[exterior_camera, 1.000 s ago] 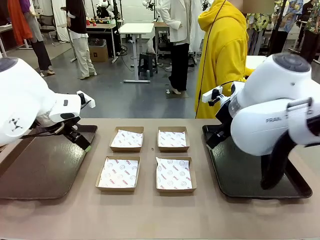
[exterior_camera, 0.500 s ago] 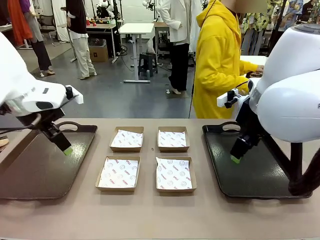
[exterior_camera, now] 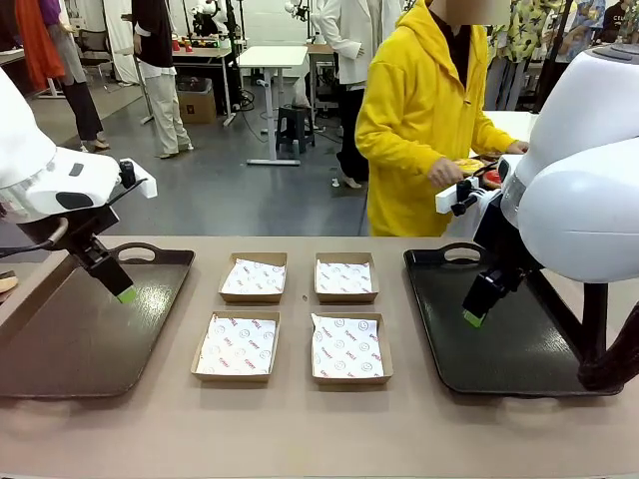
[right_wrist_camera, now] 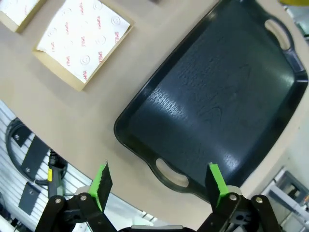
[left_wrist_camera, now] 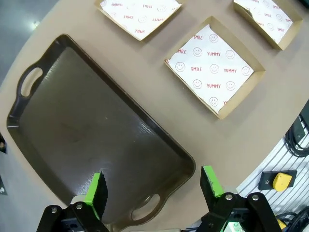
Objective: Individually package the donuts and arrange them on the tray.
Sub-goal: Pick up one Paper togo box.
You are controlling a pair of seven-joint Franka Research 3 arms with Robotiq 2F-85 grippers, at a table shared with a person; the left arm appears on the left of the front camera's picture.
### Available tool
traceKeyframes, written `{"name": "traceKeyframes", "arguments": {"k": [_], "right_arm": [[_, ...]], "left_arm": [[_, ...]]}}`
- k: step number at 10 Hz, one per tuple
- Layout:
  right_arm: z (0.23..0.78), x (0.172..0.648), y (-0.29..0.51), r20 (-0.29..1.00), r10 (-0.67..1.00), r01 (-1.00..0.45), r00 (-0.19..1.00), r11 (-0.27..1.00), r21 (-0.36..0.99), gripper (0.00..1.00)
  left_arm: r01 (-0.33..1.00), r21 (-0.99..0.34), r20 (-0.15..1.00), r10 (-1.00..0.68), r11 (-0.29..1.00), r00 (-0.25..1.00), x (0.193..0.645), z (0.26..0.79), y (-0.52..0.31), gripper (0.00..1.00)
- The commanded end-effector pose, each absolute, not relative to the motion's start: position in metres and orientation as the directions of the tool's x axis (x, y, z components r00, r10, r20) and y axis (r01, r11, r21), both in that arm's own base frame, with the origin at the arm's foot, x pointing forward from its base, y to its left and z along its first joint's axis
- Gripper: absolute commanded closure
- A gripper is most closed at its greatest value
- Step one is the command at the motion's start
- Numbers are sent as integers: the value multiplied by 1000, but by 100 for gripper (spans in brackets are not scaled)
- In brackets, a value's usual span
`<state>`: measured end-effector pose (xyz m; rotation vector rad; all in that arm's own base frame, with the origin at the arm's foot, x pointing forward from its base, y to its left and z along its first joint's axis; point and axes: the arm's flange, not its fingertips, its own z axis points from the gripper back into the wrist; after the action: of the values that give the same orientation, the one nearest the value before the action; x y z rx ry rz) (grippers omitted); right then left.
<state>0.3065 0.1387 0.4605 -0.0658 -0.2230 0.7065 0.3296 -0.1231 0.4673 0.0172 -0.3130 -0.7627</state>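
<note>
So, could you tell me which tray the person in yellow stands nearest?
The black tray on the robot's right; the brown tray lies at the left, away from that person.

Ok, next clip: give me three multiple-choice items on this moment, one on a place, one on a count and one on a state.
1. Where does the left gripper hang?
A. over the left tray
B. over a box
C. over the far edge of the table

2. How many paper-lined boxes are laid out?
A. two
B. four
C. six

3. The right gripper is:
A. shut on a donut
B. open and empty
C. shut on a box

Answers:
1. A, because its wrist view looks down on that tray between its fingers.
2. B, because they lie in two rows of two.
3. B, because its green pads stand wide apart with nothing between them.
</note>
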Motion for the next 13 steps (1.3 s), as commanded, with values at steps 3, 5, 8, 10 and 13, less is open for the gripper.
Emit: {"name": "traceKeyframes", "arguments": {"k": [3, 5, 8, 10, 13], "right_arm": [[459, 305, 95, 482, 302, -551, 823, 631, 546, 0], [448, 297, 45, 482, -2, -446, 876, 376, 812, 0], [420, 282, -27, 361, -219, -366, 907, 17, 930, 0], [400, 273, -68, 277, -268, -305, 923, -69, 950, 0], [379, 265, -102, 243, -299, -269, 923, -47, 962, 0]], "left_arm": [[582, -406, 416, -424, 704, 804, 333, 481, -93, 0], [447, -759, 390, -219, 474, 894, 339, 479, -55, 0], [301, -942, 302, -21, 148, 953, 344, 476, 7, 0], [208, -975, 211, 44, 74, 976, 345, 466, 54, 0], [121, -986, 138, 154, 116, 978, 342, 443, 104, 0]]}}
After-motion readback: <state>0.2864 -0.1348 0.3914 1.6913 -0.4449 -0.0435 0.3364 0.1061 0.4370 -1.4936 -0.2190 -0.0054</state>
